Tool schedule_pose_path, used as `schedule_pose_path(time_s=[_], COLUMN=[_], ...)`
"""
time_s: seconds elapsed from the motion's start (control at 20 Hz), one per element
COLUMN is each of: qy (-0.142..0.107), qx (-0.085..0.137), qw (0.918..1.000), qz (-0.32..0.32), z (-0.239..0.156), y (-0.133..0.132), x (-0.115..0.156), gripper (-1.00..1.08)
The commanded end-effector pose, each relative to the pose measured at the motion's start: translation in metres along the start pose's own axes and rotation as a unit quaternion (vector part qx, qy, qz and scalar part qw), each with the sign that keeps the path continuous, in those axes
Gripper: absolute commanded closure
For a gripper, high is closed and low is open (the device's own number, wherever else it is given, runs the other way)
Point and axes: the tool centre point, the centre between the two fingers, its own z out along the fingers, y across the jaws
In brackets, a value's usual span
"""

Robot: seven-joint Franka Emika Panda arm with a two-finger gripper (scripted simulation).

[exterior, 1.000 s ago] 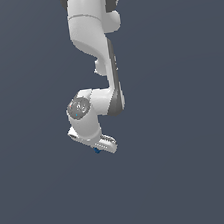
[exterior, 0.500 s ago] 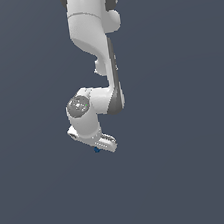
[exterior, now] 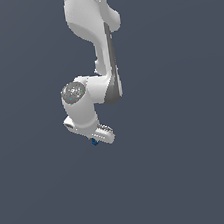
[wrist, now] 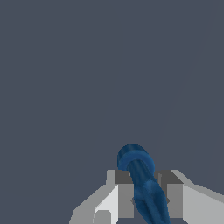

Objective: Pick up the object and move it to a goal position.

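The object [wrist: 142, 179] is a dark blue rod-like lump with a rounded knob at its end. In the wrist view it sits clamped between my two grey fingers [wrist: 124, 199], its knob poking out past them. My gripper [wrist: 146, 201] is shut on it. In the exterior view only a small blue tip of the object [exterior: 94, 142] peeks out under the white gripper [exterior: 98, 138], which hangs below the arm's wrist against plain grey. The rest of the object is hidden behind the hand there.
Only a uniform dark grey background surrounds the arm [exterior: 97, 45] in both views. No goal marker, table edge or other item shows.
The gripper with the blue object has drifted slightly upward in the exterior view over the last second. The grip looks unchanged.
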Motion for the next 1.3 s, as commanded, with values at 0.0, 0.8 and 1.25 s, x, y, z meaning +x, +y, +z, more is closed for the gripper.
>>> schedule_pose_path(time_s=[0.0, 0.8, 1.25], qy=[0.001, 0.0, 0.0], qx=[0.0, 0.001, 0.0], qw=[1.0, 1.0, 1.0], qz=[0.0, 0.0, 0.0], z=[-0.016, -0.148, -0.213], y=[0.005, 0.05, 0.071], x=[-0.007, -0.066, -0.092], gripper=[1.08, 1.08, 1.08])
